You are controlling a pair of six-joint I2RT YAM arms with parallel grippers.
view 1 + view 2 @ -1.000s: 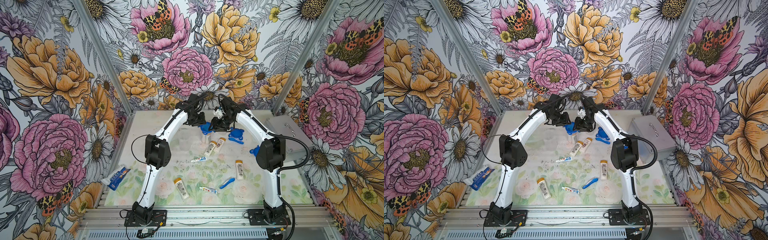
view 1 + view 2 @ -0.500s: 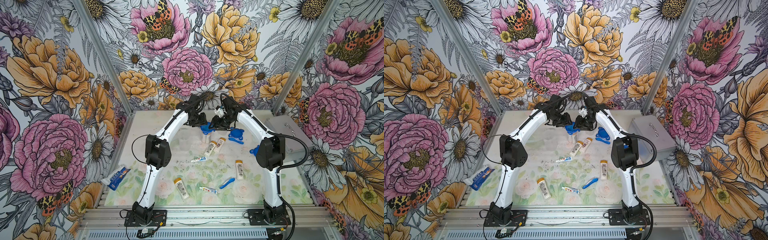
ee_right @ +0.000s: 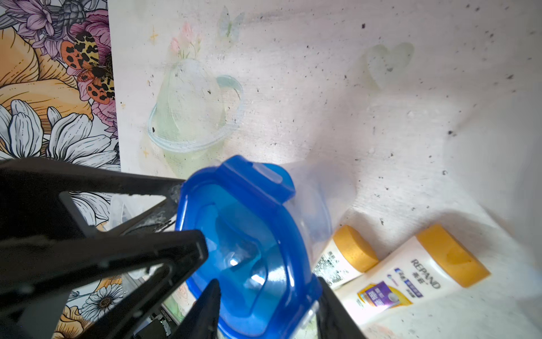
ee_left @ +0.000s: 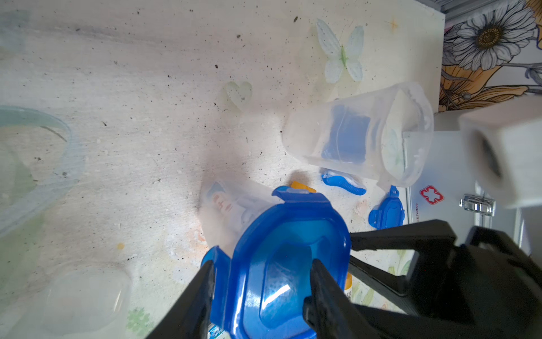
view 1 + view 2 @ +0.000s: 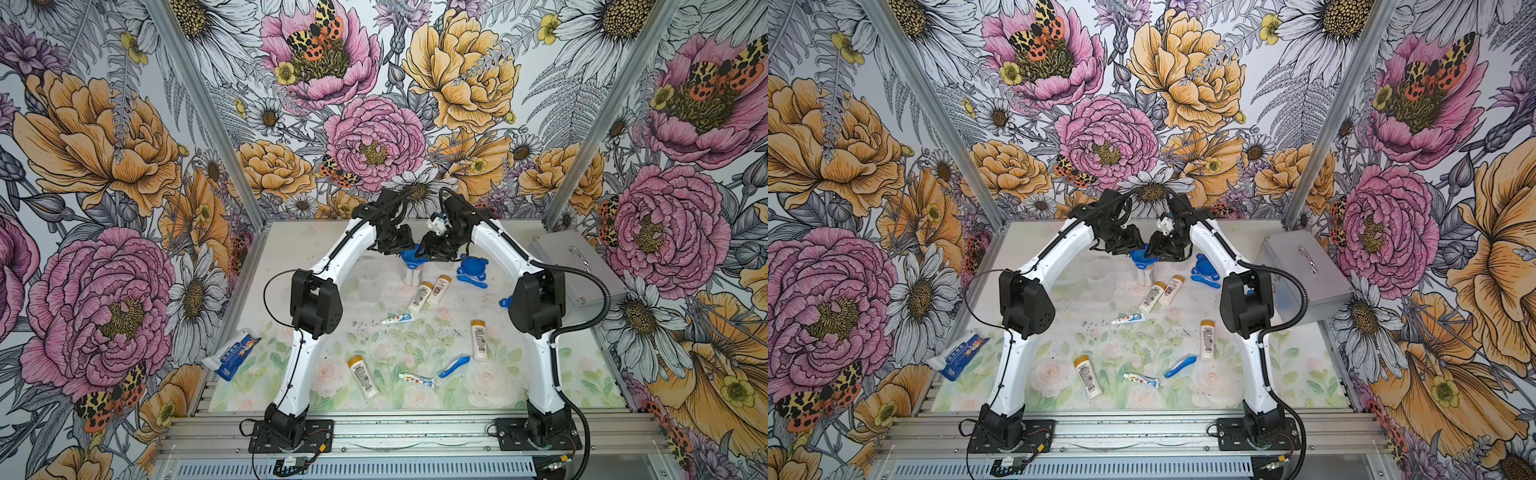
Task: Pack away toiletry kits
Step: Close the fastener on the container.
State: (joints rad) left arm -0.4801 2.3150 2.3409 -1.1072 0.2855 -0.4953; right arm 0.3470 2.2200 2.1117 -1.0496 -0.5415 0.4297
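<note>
At the back middle of the table stands a clear cup (image 5: 412, 276) with a blue lid (image 5: 413, 258) on it and toiletries inside. My left gripper (image 4: 262, 264) and right gripper (image 3: 268, 283) meet over this lid from opposite sides, both open. Each has one finger at the lid's edge and the other over its top. Loose orange-capped bottles (image 5: 419, 297) (image 5: 479, 338) (image 5: 363, 376), toothpaste tubes (image 5: 397, 319) (image 5: 416, 380) and a blue toothbrush (image 5: 454, 365) lie on the mat nearer the front.
A spare blue lid (image 5: 473, 266) sits right of the cup, with a clear cup (image 4: 357, 135) standing upright nearby and another clear cup (image 4: 85, 296) to the left. A silver case (image 5: 577, 270) stands at the right edge, a wipes packet (image 5: 232, 353) at the left.
Both arms have stayed over the lidded cup. The left jaws stand a little wider than a second ago.
</note>
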